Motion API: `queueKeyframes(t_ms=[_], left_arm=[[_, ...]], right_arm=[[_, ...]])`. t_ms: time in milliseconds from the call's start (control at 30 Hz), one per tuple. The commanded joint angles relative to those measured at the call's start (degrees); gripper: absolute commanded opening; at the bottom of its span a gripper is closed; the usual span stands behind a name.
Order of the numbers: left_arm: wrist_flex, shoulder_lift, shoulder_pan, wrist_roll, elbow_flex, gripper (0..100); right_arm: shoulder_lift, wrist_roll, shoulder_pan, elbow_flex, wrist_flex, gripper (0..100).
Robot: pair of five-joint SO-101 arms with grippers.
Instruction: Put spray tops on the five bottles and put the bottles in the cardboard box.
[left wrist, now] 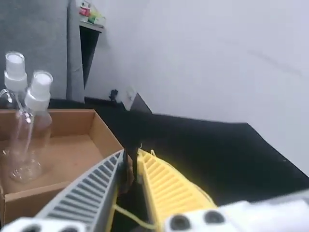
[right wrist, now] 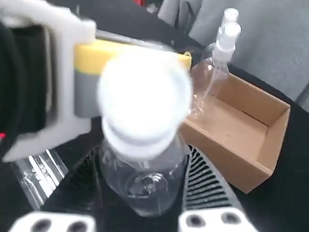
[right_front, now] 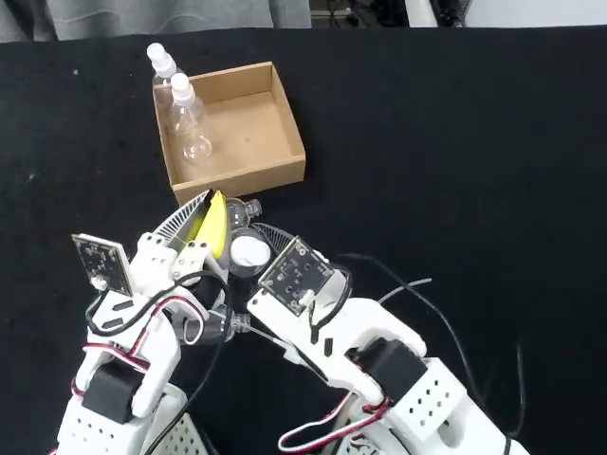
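high cam looks down; wrist cams close, both see box (right_front: pixel 248 128).

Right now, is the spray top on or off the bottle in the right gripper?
On: the spray top caps the bottle; whether it's tight, I cannot tell.

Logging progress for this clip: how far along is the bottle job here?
Done: two capped bottles stand in the cardboard box. In hand: the right gripper clamps a third bottle with a white spray top on its neck, the left gripper shut beside it. Left: boxing this one; two more by the task's count.
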Motion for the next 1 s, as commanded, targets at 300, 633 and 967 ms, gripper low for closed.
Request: queueKeyframes(t_ms=[300, 633, 967], left_arm=[[-0.9, -0.5, -16.6, -0.4, 0.0, 4], [-0.9, -0.5, -28.3, -0.4, 6.5, 4], [-1.1, -0.5, -34.9, -0.4, 12.9, 3]], right_arm=[[-1.7, 0.4, 3.2, -0.5, -0.1, 3.8], [-1.7, 0.4, 3.2, 0.3, -0.4, 3.7], [-1.7, 0.3, 3.2, 0.3, -0.5, 3.6]])
